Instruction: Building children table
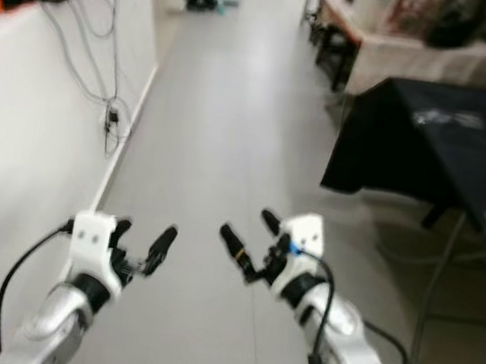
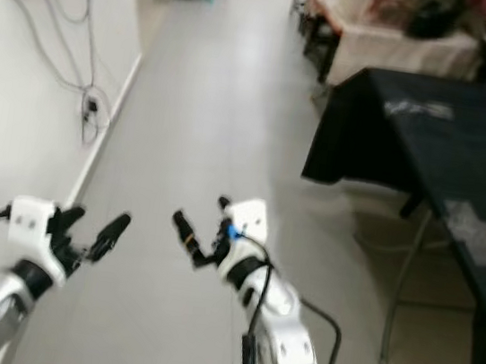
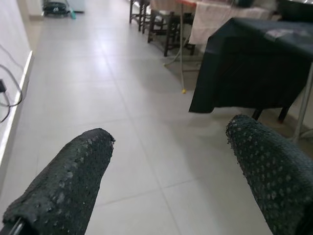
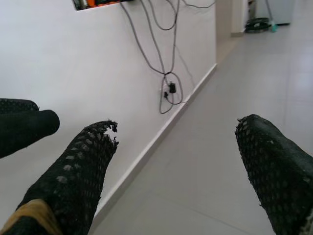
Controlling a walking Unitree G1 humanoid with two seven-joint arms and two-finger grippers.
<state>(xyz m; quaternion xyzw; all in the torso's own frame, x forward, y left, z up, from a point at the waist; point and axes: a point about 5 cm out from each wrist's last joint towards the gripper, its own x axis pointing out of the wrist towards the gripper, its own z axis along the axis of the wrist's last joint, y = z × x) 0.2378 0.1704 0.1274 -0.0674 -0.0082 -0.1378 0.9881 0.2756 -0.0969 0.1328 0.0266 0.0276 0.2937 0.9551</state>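
No table parts can be made out in these frames. Both arms are raised in front of me over the grey tiled floor point(image 1: 222, 134). My left gripper point(image 1: 143, 239) is open with nothing between its fingers; its wrist view looks down the corridor past its two black pads point(image 3: 68, 181). My right gripper point(image 1: 248, 224) is open too and points left toward the white wall. One of my left gripper's fingers point(image 4: 24, 128) lies at the edge of the right wrist view.
A table under a black cloth point(image 1: 465, 150) stands close on the right, with thin metal legs point(image 1: 437, 273). Farther back is a table with a pale cloth point(image 1: 415, 52) and dark stools point(image 3: 161, 24). Grey cables point(image 1: 90, 43) hang down the left wall to a socket point(image 1: 111, 118).
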